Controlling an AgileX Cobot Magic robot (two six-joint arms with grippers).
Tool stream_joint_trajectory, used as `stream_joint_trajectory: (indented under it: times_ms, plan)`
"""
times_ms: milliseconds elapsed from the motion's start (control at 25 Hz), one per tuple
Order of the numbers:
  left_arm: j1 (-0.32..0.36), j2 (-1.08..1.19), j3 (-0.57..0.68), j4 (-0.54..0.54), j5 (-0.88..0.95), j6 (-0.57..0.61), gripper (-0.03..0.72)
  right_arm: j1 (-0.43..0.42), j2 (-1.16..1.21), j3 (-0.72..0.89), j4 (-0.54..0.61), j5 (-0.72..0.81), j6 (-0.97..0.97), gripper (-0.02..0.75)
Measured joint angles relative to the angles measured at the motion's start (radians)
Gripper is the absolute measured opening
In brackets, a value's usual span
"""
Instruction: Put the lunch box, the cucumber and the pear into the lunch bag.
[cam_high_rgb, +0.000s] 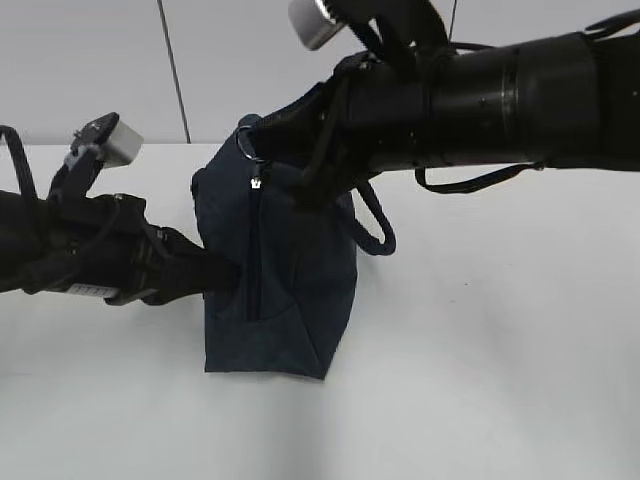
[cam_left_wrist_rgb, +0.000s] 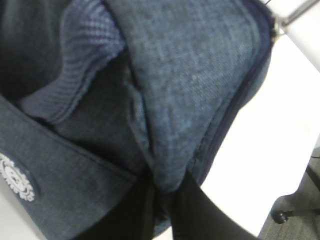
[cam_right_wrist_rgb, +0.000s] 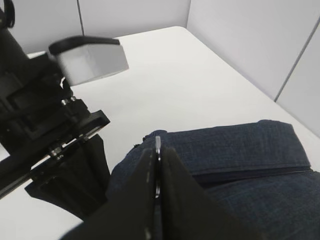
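Observation:
The dark navy lunch bag (cam_high_rgb: 300, 290) stands on the white table with its zipper (cam_high_rgb: 255, 250) running down the side facing me. My right gripper (cam_high_rgb: 262, 142) reaches in from the upper right and is shut on the silver ring pull (cam_high_rgb: 247, 143). In the right wrist view the ring pull (cam_right_wrist_rgb: 157, 142) shows edge-on between the closed fingers, above the bag (cam_right_wrist_rgb: 240, 150). My left gripper (cam_high_rgb: 230, 280) comes from the left and is shut on a fold of the bag's fabric (cam_left_wrist_rgb: 172, 175). The lunch box, the cucumber and the pear are out of view.
A looped strap handle (cam_high_rgb: 378, 225) hangs under the right arm. The ribbed strap (cam_left_wrist_rgb: 85, 45) and a white logo patch (cam_left_wrist_rgb: 15, 177) show on the bag. The table's edge, with floor and a caster (cam_left_wrist_rgb: 280, 216) beyond it, lies to the right in the left wrist view.

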Motion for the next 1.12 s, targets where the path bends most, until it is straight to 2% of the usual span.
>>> stream_joint_trajectory:
  times_ms: [120,360,520,760,1120]
  plan:
    - [0.0,0.0,0.0,0.006,-0.001,0.0,0.011,0.0,-0.002,-0.001,-0.035,0.037,0.081,0.0]
    - [0.0,0.0,0.0,0.012,-0.001,0.0,0.011,0.0,-0.002,-0.001,-0.048,0.042,0.098,0.0]
    - [0.0,0.0,0.0,0.012,0.0,0.0,0.011,0.0,-0.002,-0.002,-0.044,-0.006,0.048,0.0]
    - [0.0,0.0,0.0,0.01,0.003,0.0,0.011,0.0,-0.002,-0.002,0.031,-0.049,-0.092,0.0]
    - [0.0,0.0,-0.001,0.009,0.004,-0.001,0.01,0.0,0.001,-0.019,0.048,-0.111,-0.156,0.0]
